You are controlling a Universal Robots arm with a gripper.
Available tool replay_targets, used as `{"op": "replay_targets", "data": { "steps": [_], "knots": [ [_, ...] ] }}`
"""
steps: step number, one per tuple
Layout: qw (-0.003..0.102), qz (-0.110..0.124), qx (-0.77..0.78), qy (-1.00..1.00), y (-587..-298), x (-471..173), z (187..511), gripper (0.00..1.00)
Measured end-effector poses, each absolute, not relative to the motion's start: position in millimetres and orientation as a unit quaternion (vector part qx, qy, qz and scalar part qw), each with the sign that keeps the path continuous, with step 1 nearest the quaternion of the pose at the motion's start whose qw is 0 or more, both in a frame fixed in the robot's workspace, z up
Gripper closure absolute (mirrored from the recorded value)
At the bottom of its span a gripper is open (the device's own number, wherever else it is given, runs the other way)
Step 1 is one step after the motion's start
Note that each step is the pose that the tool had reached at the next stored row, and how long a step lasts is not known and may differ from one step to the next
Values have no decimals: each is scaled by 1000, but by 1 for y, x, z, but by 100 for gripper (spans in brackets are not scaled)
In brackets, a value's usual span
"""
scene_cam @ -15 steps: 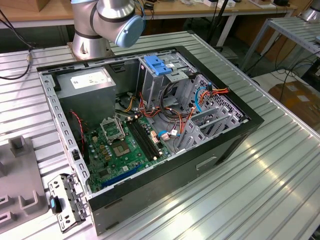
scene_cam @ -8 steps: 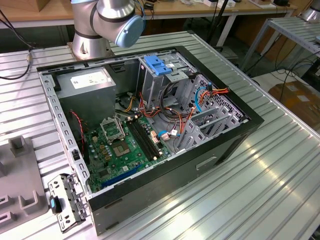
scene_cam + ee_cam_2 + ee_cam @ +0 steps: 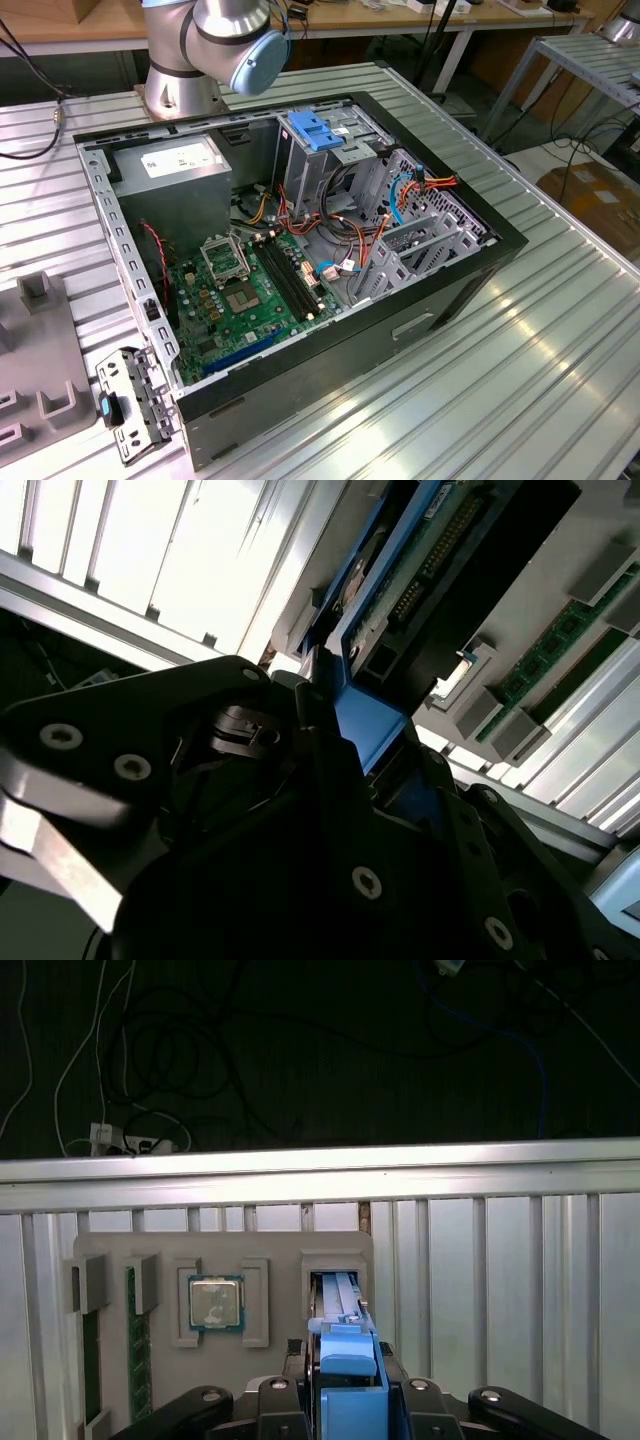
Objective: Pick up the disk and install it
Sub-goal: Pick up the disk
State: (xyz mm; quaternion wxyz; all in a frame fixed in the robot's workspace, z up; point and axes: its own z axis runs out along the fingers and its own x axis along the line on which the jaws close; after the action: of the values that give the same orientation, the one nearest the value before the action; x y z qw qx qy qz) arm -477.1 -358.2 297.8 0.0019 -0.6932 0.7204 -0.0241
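Observation:
The disk [image 3: 345, 1360] stands on edge with its blue carrier rail facing the first wrist view, its far end at a slot of a grey holder tray [image 3: 270, 1250]. My gripper [image 3: 348, 1390] is shut on the disk, black fingers tight against both sides of the blue carrier. In the second wrist view the disk [image 3: 400, 590] shows its green circuit-board side and connector pins, running away from the gripper [image 3: 365, 730], whose fingers clamp the blue rail. Whether the disk still rests in the slot I cannot tell.
The tray also holds a processor chip [image 3: 215, 1303] and a memory stick [image 3: 137, 1340]. The exterior view has the open computer case [image 3: 480, 260] with motherboard [image 3: 240, 290], power supply [image 3: 175, 170], a blue bracket [image 3: 315, 130] on the drive bay, and the arm's base [image 3: 230, 40] behind.

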Motion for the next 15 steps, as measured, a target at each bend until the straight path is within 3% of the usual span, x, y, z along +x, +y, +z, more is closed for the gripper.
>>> {"op": "replay_targets", "data": {
  "steps": [15],
  "knots": [
    [1,-25,-694,720,-358,-477,311,63]
  ]
}}
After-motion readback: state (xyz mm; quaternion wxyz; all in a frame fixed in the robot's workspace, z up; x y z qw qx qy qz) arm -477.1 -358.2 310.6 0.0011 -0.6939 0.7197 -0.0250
